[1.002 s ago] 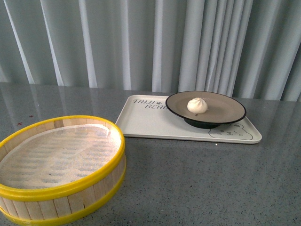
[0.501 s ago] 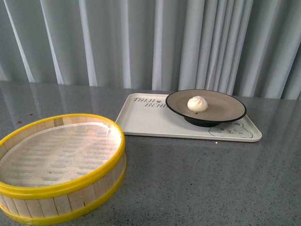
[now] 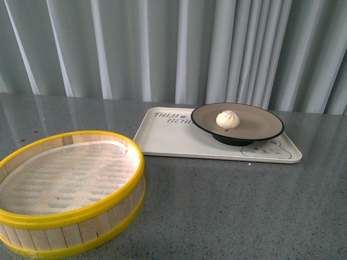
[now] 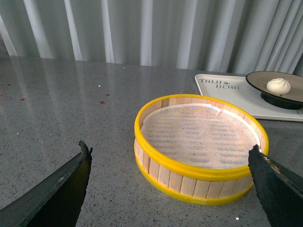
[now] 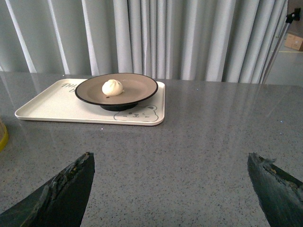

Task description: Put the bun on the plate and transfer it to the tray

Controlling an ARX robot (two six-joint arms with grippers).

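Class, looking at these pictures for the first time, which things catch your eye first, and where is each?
The yellow-rimmed bamboo steamer stands nearest, empty, on the grey table. Behind it, to the right, the white bun sits on the black-rimmed plate, which rests on the cream tray.

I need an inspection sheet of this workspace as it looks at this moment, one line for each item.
Surface: grey speckled stone table, a few small red specks in the left wrist view.
Job's things: small white pleated bun on wide black-rimmed beige plate; plate on cream rectangular tray.
Clutter: empty yellow-rimmed bamboo steamer basket.
Grippers: left tool open, empty; right tool open, empty.
Cables: nothing seen.
Surroundings: grey pleated curtain; tripod leg.
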